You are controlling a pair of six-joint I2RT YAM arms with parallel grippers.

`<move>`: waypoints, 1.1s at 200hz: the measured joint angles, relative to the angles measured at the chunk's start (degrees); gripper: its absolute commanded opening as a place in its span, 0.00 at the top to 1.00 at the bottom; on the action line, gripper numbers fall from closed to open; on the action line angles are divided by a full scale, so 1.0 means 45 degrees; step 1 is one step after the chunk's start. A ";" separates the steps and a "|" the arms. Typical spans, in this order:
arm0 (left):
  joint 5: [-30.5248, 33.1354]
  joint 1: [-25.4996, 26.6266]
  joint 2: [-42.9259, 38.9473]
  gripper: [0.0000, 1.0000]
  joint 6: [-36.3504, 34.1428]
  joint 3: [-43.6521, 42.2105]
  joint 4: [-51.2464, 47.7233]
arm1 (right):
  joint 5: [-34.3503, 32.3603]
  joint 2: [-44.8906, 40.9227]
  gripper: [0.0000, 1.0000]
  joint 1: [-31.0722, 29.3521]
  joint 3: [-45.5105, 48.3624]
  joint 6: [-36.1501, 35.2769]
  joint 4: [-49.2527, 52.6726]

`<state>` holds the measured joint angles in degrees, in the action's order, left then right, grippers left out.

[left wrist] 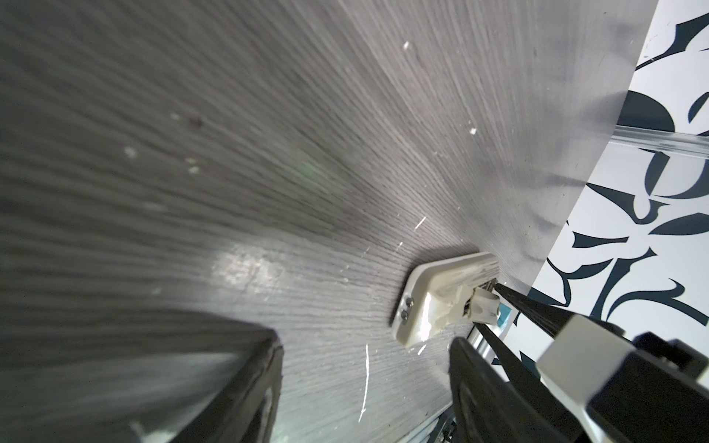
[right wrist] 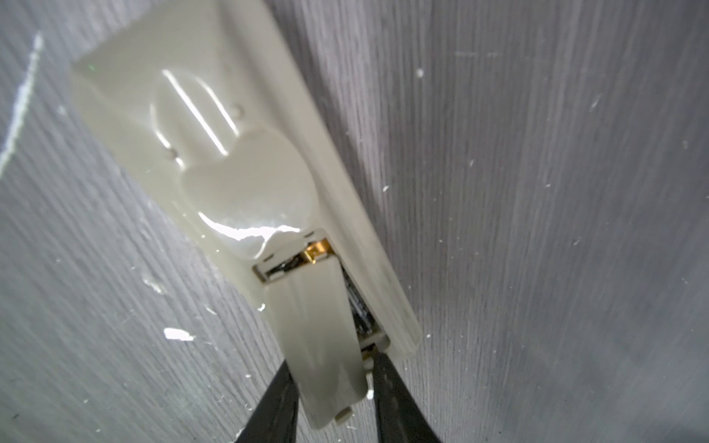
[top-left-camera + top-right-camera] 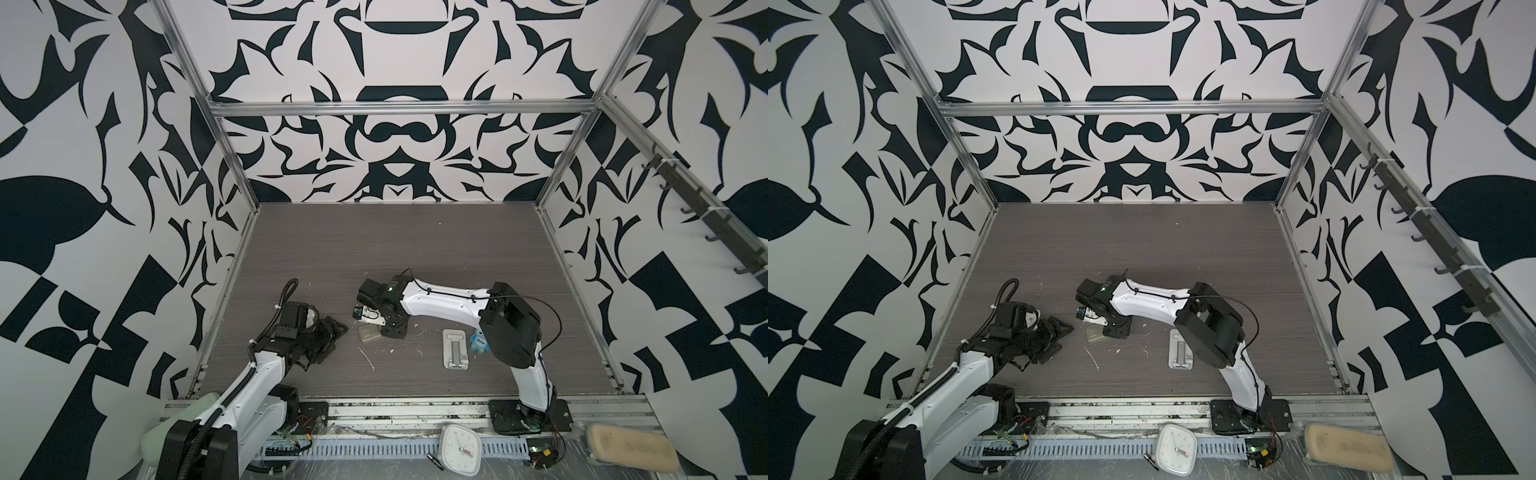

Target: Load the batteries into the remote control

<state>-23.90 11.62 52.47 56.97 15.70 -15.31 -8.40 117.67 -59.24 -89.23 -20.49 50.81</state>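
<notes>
- The remote control (image 2: 238,153) is laid back up on the table (image 3: 395,249), directly beneath and ahead of the right gripper (image 2: 333,362). Its beige back is turned upward and its button side is hidden.
- The right gripper is closed on the cover (image 2: 318,337), a small beige rectangular plate pinched by its long edges between the two black fingers (image 2: 395,391).
- The cover is held tilted and slightly askew over the battery bay, at the end of the remote nearest the right gripper. Its far edge is brought close to the bay's inner end, and one side of the bay is left exposed.
- The batteries (image 2: 358,310) are seen inside the bay, beside and beneath the cover: a dark cylinder along the uncovered side and a gold glint just past the cover's far edge. How many are seated cannot be told.
- The left gripper (image 1: 366,341) is spread open with nothing between its fingers. It is held low over the table, apart from the remote, which lies ahead of it and off toward one finger.
- In both top views only the end of the remote (image 3: 369,332) (image 3: 1094,333) farthest from the right gripper's wrist is shown. The rest is hidden under that wrist.
- A silvery slotted stand (image 3: 456,348) is laid flat on the table to the right of the right gripper, beside that arm's elbow.
- A square white clock (image 3: 460,449) is set on the front rail, well away from both grippers.
</notes>
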 measured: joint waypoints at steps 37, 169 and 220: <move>-0.0053 0.0000 0.0024 0.33 -0.0010 0.0000 -0.0058 | -0.0005 -0.0044 0.63 0.0000 0.0015 0.0000 -0.0005; -0.0180 0.0000 -0.0529 0.34 0.0005 -0.0282 -0.0219 | -0.0233 -0.0044 0.55 0.0000 0.0015 0.0010 -0.0019; -0.0199 -0.0005 -0.0529 0.35 0.0005 -0.0282 -0.0223 | -0.0291 -0.0044 0.54 0.0000 0.0015 0.0010 -0.0019</move>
<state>-24.80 11.60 50.09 56.99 14.44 -16.32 -9.72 117.47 -59.24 -89.17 -20.45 50.72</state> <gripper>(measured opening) 0.655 0.459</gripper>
